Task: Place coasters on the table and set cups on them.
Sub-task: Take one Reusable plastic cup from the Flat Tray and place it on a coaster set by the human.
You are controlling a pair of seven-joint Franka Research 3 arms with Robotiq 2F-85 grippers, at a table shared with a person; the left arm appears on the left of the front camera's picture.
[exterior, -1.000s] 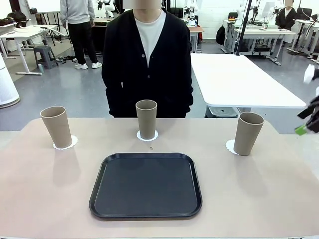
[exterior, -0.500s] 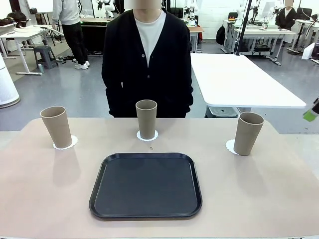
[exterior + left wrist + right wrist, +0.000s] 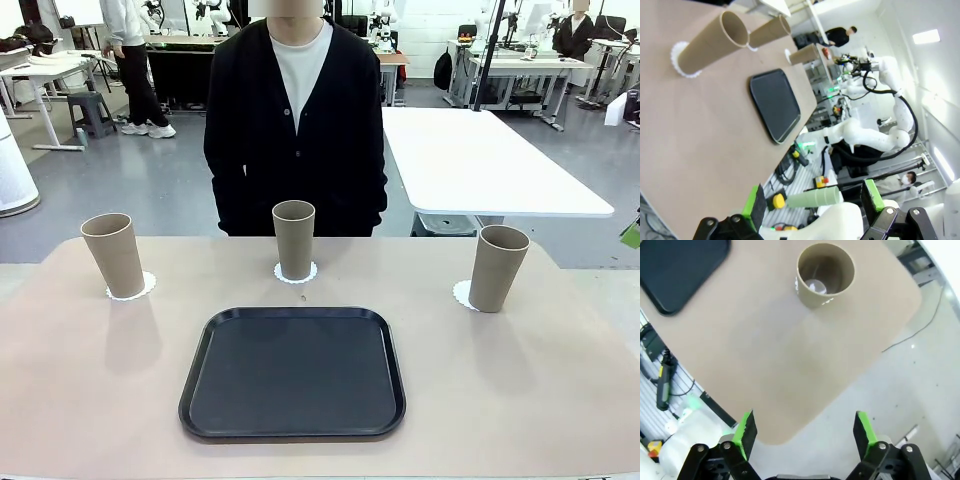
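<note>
With the right gripper pulled away to the side, its jaws wide and empty, all three cups are left standing on their coasters on the table, so the job looks done

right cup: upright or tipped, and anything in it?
Upright on its coaster. The right cup looks empty: the right wrist view looks straight down at a bare bottom.
</note>
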